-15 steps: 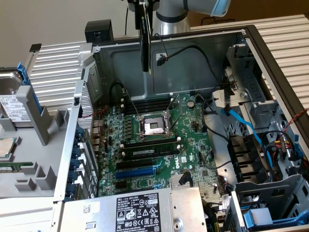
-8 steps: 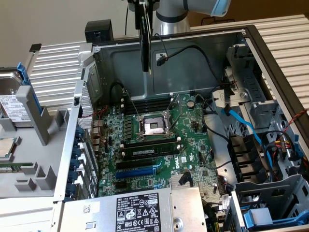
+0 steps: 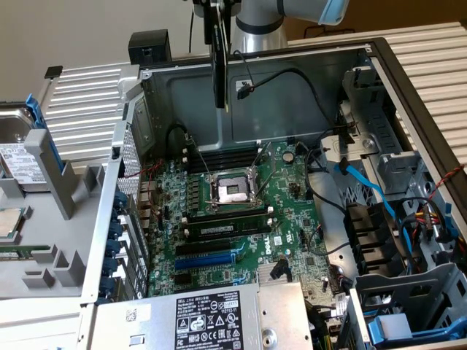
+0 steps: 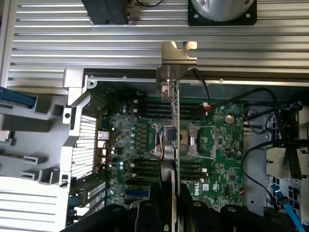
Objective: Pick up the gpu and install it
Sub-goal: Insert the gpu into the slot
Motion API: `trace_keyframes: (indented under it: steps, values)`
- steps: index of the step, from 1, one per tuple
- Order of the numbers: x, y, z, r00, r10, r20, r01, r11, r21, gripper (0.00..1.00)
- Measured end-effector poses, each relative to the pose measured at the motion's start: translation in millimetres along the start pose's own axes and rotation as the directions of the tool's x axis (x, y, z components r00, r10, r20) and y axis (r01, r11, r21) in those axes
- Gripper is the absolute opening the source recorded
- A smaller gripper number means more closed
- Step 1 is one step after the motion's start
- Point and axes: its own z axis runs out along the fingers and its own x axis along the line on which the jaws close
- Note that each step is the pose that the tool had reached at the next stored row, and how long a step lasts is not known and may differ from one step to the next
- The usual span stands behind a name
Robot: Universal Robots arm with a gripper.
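Pincer (image 3: 217,20) in the exterior view sits at the upper edge of the frame, closed on the top end of the gpu (image 3: 219,69). The card hangs straight down from it, edge-on, so it reads as a narrow dark slab. Its lower end shows against the grey inner wall of the open computer case (image 3: 379,69), apart from the motherboard (image 3: 292,211) that lies flat in the case. On that board the processor socket (image 3: 232,191) sits near the middle, and memory sticks (image 3: 226,226) lie just on the near side of it. A blue slot (image 3: 208,259) comes after them. The power supply (image 3: 211,313) with its black label fills the near end of the case.

From the wrist view, the pincer (image 4: 169,210) has its dark fingers (image 4: 147,215) pressed narrowly against both faces of the gpu (image 4: 175,125), with no gap showing. The card runs away from the fingers as a thin green edge and ends in its silver bracket (image 4: 177,60). That bracket lies over the rim of the case, with the ribbed aluminium table (image 4: 96,43) behind it. Behind the card's line lie the motherboard (image 4: 217,159) and the processor socket (image 4: 190,140), and the card crosses in front of the socket.
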Motion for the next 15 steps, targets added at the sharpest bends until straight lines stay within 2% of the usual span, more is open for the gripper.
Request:
trace_keyframes:
  steps: [4,8,9,12,13,15]
  values:
    - [-4.4,-0.2,-0.4,0.9997,-0.026,-0.0019,0.026,0.9997,0.0018,0.27]
    - [-5.4,-0.2,-0.3,0.9979,-0.064,0.0037,0.064,0.9979,0.0054,0.27]
    - [-5.5,-0.2,-0.2,0.9972,-0.074,0.0085,0.074,0.9972,0.0069,0.27]
    - [-5.6,-0.2,0.2,0.9942,-0.103,0.0295,0.103,0.9946,0.0117,0.27]
    - [-5.7,-0.3,0.4,0.9928,-0.115,0.0329,0.115,0.9933,0.0131,0.27]
    - [-5.7,-0.3,0.6,0.9897,-0.139,0.0352,0.138,0.9903,0.0156,0.27]
